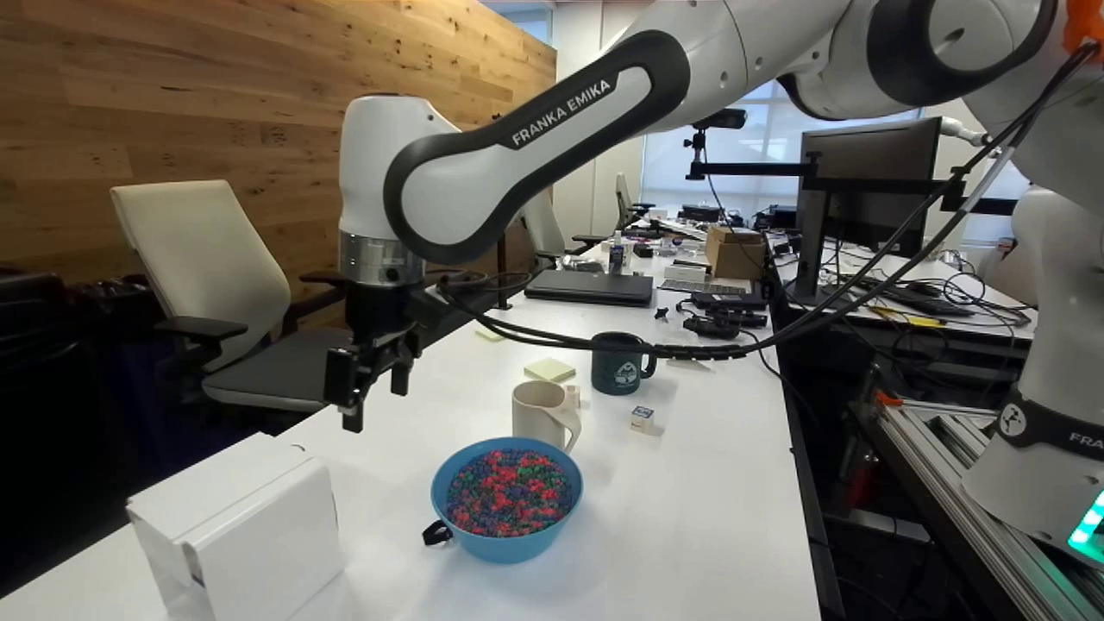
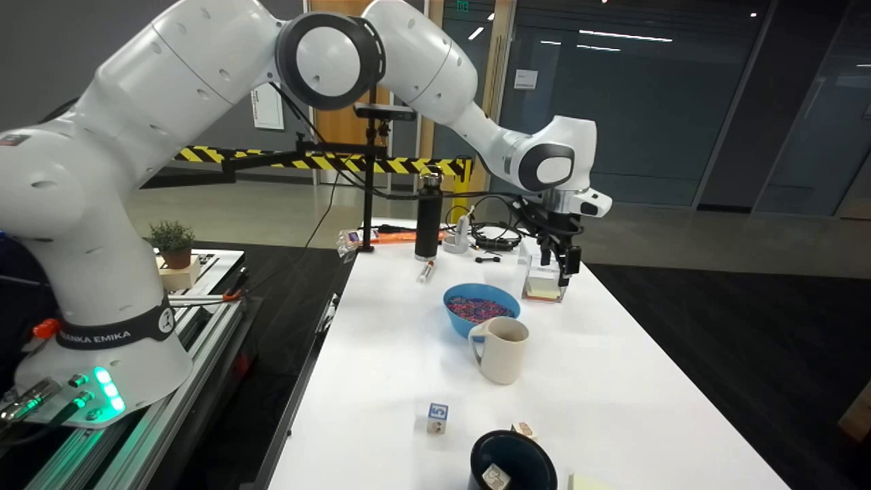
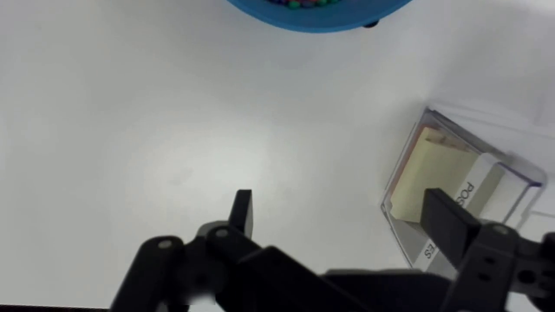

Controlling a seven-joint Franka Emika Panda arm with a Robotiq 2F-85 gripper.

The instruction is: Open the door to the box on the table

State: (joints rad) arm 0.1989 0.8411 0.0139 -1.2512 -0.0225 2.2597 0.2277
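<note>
"What's biggest?"

"The table (image 1: 690, 535), long and white. An arm (image 1: 526, 138) is mounted beside one long edge and reaches over toward the opposite one."

"And where's the white box (image 1: 233, 517)?"

"On the tabletop near a corner, where that opposite long edge meets a short end. Its door (image 1: 269, 543) is the clear plastic front turned partly toward the arm-side edge. It lies close along the box; I can't tell whether it's fully closed."

"Next in size?"

"A blue bowl (image 1: 517, 550), near the box and roughly midway between the long edges."

"How does the gripper (image 3: 337, 193) stand?"

"It hangs above the tabletop, toward the long edge the box is near. It's unclenched: the fingers are spread, with bare white table showing between them. In the wrist view one finger overlaps the box, but in an exterior view there's a clear gap between gripper and box."

"After that?"

"A beige mug (image 1: 535, 423) is just beside the bowl. A dark mug (image 1: 608, 375) sits farther along the table from the box's corner, also between the long edges."

"And smaller?"

"Yellow paper (image 3: 427, 173) shows inside the box in the wrist view. A little cube (image 1: 642, 420) sits closer to the arm-side edge than the dark mug does. Smallest are the red, green and blue pieces (image 1: 509, 492) filling the bowl."
</note>
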